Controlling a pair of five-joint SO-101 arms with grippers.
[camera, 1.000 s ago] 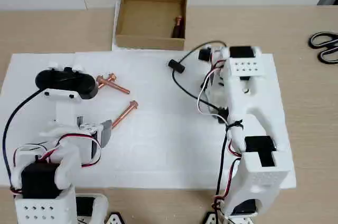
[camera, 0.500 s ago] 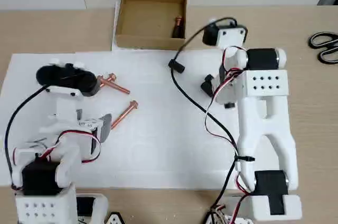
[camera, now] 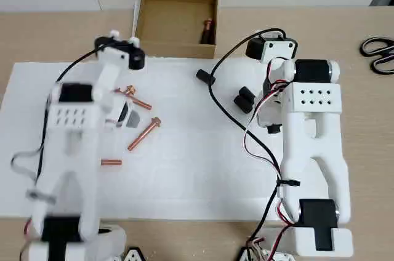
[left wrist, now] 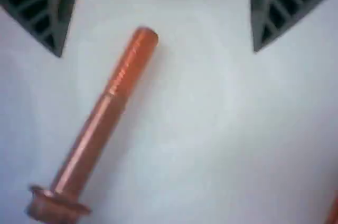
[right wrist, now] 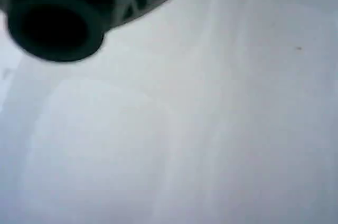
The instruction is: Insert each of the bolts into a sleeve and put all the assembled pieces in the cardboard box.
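1. Bolts lie loose on the sheet in front of the box; one assembled piece sits inside it.
2. Left tool gapes open above a bolt.
3. Right tool, front-right of the box: state cannot be told.

Small robotics lab bench, wooden table, white sheet, scissors, wired arms

The left arm is leaning over the white sheet, with the left gripper hanging among copper bolts. Black sleeves are showing near the right arm. One assembled piece is standing in the cardboard box.
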